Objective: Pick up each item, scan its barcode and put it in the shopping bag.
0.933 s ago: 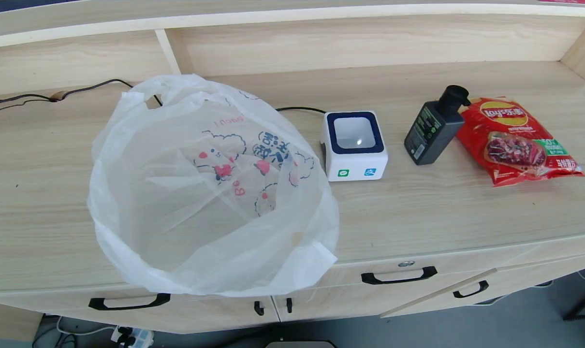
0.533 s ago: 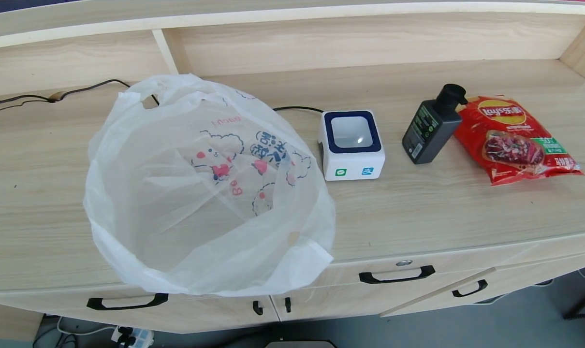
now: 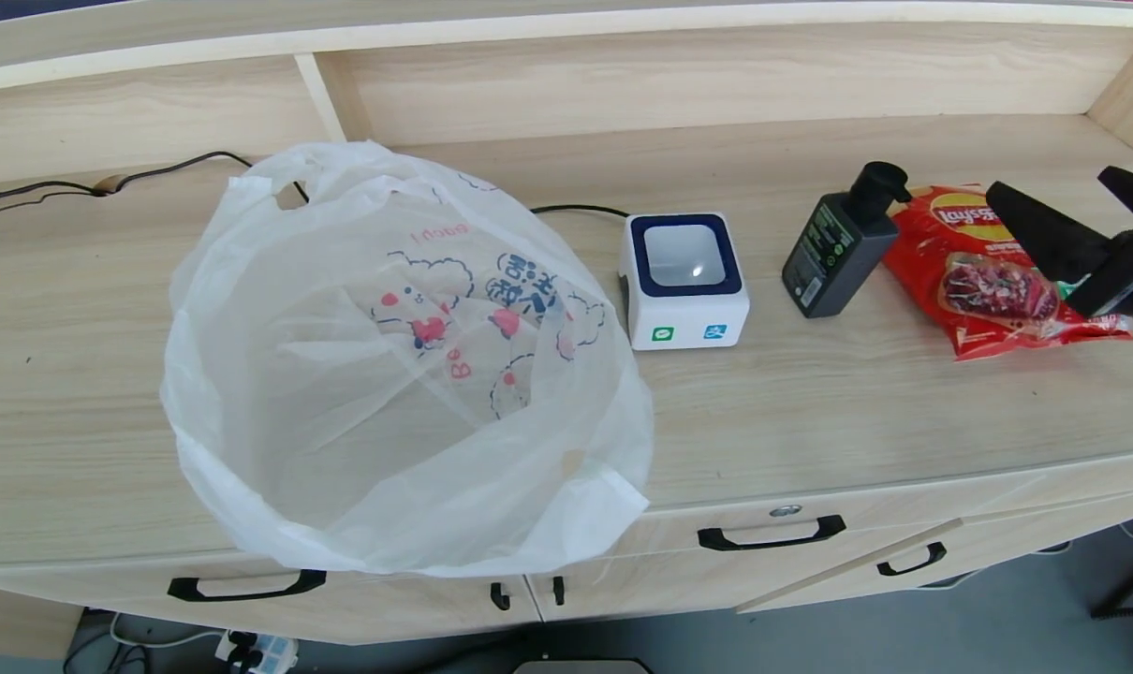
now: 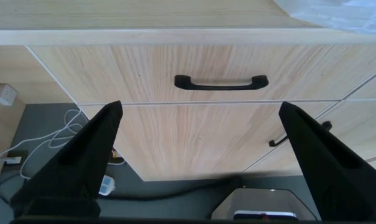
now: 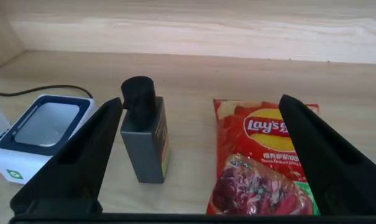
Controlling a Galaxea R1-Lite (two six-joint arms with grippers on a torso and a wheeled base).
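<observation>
- Right gripper: jaws spread wide, holding nothing. It hangs over the chips at the right end of the counter.
- Left gripper: jaws spread, empty. It is below the counter edge, facing a drawer handle.
- Chips: lying flat, face up, just right of the bottle. The right wrist view shows a gap between the two.
- Bottle: dark pump bottle, upright, between the scanner and the chips.
- Bag: on the left of the counter, mouth open upward, well apart from both items.
- Handling, chips (judged): light, air-filled, with slick film and brittle contents. A hard squeeze on the belly would crush them or let the packet slide out. The flat sealed end is the better hold.
- Handling, bottle (judged): rigid and the heavier item, with smooth sides. Grip it across the flat body below the pump, not by the pump head.
- A barcode is visible low on the bottle's label, but none on the chips. The chips' code is presumably underneath, and the bottle's label print is too small to read.
- In the head view the right gripper covers the chips' far right edge.
- The bag's film is translucent and printed. It looks empty, but I cannot confirm this.
</observation>
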